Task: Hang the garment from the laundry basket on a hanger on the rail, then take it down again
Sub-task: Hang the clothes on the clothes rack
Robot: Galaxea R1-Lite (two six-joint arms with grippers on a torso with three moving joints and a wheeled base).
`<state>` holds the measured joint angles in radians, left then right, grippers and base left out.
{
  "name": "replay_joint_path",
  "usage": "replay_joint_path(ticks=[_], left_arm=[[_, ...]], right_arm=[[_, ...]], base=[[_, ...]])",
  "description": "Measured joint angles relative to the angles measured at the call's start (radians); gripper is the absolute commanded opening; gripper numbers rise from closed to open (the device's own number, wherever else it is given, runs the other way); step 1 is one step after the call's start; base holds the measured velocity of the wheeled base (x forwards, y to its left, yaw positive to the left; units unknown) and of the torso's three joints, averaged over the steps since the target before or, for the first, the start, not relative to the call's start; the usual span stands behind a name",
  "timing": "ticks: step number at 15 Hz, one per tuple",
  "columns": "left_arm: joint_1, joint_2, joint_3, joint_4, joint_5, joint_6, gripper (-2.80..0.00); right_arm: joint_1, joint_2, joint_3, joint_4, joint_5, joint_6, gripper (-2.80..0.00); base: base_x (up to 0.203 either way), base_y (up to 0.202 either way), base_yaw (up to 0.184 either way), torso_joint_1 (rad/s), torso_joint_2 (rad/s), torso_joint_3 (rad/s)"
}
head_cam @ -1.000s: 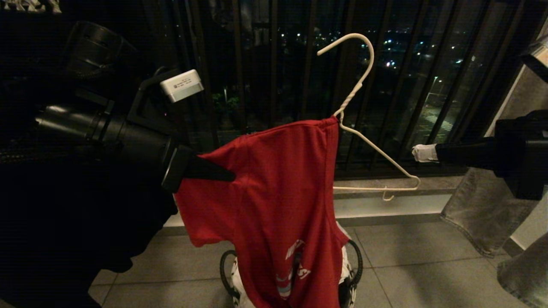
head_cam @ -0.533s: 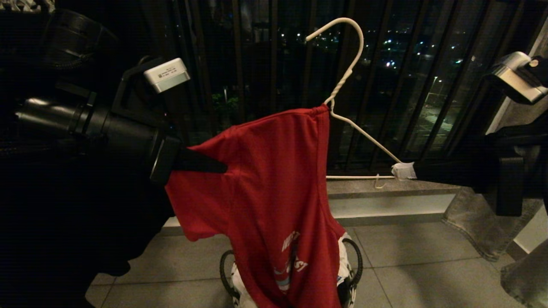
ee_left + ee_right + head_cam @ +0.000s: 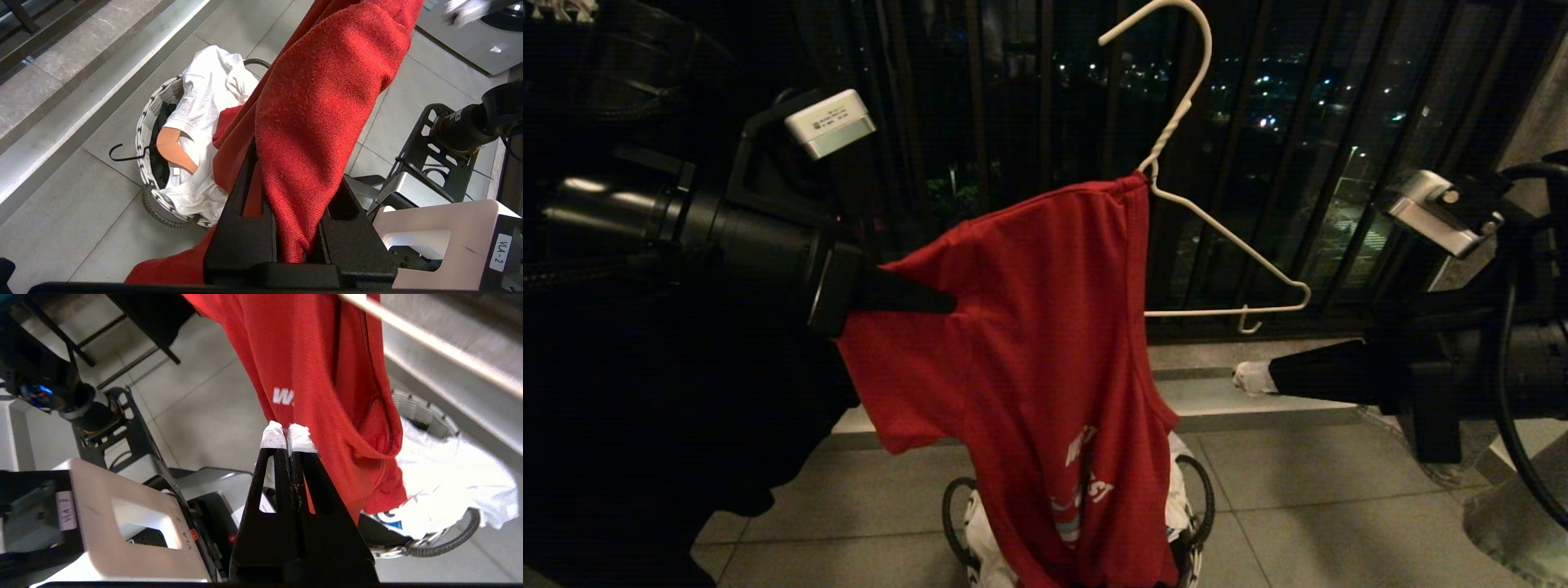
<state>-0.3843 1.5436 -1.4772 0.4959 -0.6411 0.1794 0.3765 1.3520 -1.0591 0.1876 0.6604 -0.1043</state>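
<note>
The left tool pinches a fold of the red garment at its shoulder, holding it up over the laundry basket on the tiled floor. The garment drapes over one arm of the white wire hanger, whose other arm juts bare towards the right tool. That tool hangs just below the bare arm, its taped fingertips pressed together on nothing.

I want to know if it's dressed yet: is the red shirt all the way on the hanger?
No, only halfway. The red shirt covers one side of the hanger; its other side is bare wire.
</note>
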Motion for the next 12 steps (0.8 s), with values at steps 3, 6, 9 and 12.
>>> replay_joint_path(ticks=[3,6,9,12], left_arm=[[0.003,0.0,0.0,-0.001,0.0,0.0,-2.8],[0.004,-0.006,0.0,-0.001,0.0,-0.001,-2.8],[0.005,-0.016,0.002,-0.001,0.001,-0.002,-2.8],[0.005,-0.027,0.004,0.002,0.002,-0.005,-2.8]], right_arm=[[0.002,0.072,0.0,-0.026,-0.005,0.003,-2.8],[-0.003,0.149,-0.006,-0.079,-0.043,0.011,-2.8],[-0.005,0.196,-0.02,-0.074,-0.071,0.012,-2.8],[-0.014,0.231,-0.039,-0.07,-0.107,0.012,-2.8]], base=[[0.0,0.0,0.0,0.0,0.0,0.0],[0.0,0.0,0.0,0.0,0.0,0.0],[0.0,0.0,0.0,0.0,0.0,0.0],[0.0,0.0,0.0,0.0,0.0,0.0]])
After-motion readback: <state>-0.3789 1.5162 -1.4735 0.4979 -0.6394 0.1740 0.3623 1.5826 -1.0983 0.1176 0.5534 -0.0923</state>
